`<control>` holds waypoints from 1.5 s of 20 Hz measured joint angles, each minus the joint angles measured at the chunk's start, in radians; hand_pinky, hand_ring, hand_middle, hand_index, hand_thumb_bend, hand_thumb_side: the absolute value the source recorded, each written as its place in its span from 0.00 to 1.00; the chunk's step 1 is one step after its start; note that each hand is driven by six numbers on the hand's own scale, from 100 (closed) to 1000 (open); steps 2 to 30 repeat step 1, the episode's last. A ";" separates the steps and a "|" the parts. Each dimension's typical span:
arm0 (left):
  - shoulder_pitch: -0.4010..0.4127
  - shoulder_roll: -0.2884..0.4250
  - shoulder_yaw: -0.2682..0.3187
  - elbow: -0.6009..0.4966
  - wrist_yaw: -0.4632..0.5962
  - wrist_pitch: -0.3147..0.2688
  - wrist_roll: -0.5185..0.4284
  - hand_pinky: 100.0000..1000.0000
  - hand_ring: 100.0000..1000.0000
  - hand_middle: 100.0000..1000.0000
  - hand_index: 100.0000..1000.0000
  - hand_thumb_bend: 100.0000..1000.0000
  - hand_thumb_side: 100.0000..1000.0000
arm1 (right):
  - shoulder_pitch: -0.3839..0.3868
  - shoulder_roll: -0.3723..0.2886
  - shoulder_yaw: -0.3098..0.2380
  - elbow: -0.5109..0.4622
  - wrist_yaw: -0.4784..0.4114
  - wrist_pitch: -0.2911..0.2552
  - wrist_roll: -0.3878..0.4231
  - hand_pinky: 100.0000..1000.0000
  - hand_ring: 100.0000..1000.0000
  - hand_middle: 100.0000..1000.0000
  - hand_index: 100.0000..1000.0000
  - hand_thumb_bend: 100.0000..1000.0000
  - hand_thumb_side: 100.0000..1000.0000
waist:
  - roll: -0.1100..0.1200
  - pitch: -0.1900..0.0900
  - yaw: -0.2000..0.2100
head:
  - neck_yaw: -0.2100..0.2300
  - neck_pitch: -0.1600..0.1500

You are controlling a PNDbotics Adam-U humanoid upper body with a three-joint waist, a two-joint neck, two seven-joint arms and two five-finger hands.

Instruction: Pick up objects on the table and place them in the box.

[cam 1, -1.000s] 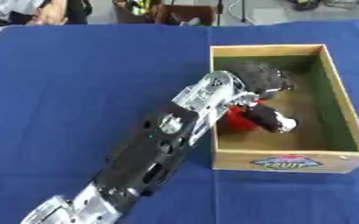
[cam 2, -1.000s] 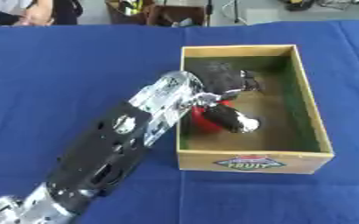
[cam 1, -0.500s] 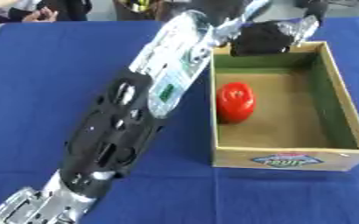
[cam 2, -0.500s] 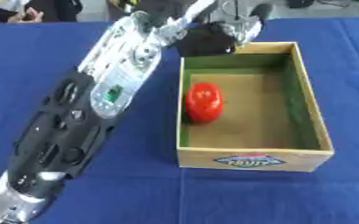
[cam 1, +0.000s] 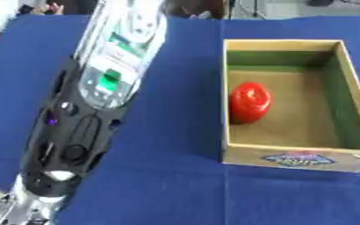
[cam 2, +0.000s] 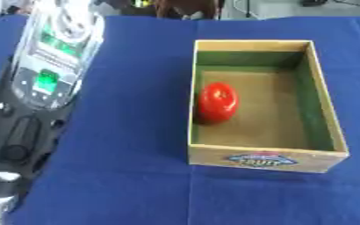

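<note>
Red object (cam 2: 217, 102) sits inside the box (cam 2: 325, 119), on its floor, against the left wall about midway between the near and far walls. Rounded, smooth, glossy skin with a highlight on top (reads as an apple or tomato, can't tell which). It's the only item in the box.

Box: rectangular, open top, tan wood-like walls and a brownish floor. Inner faces of the far and right walls are dark green. Near outer wall carries a printed oval "FRUIT" label (cam 2: 261, 159). Box stands on the right half of the table, long sides running from the near edge toward the far edge.

Table is covered with a blue cloth (cam 1: 179, 176), matte, with faint fold creases. One crease runs down from the box's near left corner toward the near edge.

Left arm (cam 1: 99, 110) comes in from the near left corner and runs up over the left half of the table toward the far edge. Lower section is a black casing with round recesses; upper section is silver-white with green patches. It's well apart from the box and blocks a long strip of cloth beneath it.

Left hand: past the top of both views, so finger state can't be told. Right hand doesn't show either.

Far edge: dark blurred shapes beyond the cloth, not identifiable.
</note>
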 measured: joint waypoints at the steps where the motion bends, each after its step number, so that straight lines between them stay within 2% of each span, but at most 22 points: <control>1: 0.020 0.012 0.008 -0.028 0.029 0.005 0.016 0.49 0.63 0.65 0.90 0.11 1.00 | 0.000 0.000 -0.002 0.000 0.000 0.000 -0.002 0.75 0.71 0.74 0.75 0.00 0.90 | -0.003 0.000 0.002 | 0.002 0.002; 30: 0.020 0.012 0.008 -0.028 0.029 0.005 0.016 0.49 0.63 0.65 0.90 0.11 1.00 | 0.000 0.000 -0.002 0.000 0.000 0.000 -0.002 0.75 0.71 0.74 0.75 0.00 0.90 | -0.003 0.000 0.002 | 0.002 0.002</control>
